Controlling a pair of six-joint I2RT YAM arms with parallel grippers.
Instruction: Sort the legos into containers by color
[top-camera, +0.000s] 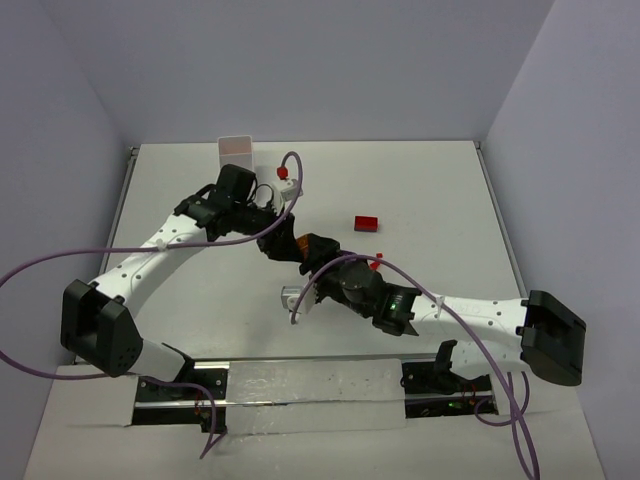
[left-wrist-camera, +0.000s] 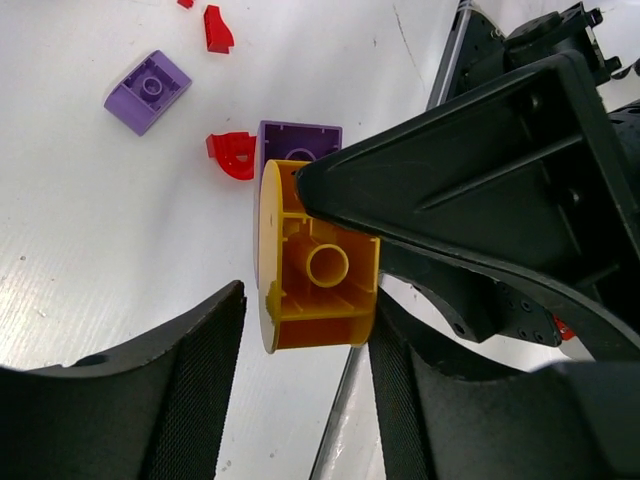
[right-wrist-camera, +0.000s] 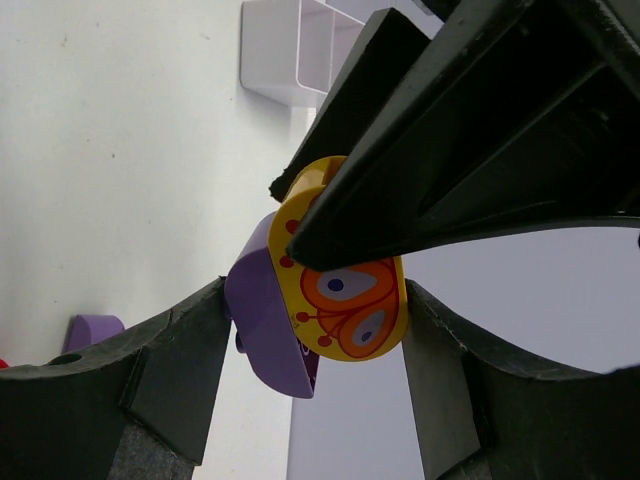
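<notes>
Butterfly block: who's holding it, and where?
Right gripper pinches the joined yellow block and purple block, one finger on each. Left gripper straddles the yellow block; grip uncertain.

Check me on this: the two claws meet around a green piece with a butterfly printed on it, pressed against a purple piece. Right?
Not green: the right wrist view shows the butterfly piece is yellow-orange. The rest stands: the left gripper and right gripper meet around it, and it presses against a purple piece.
</notes>
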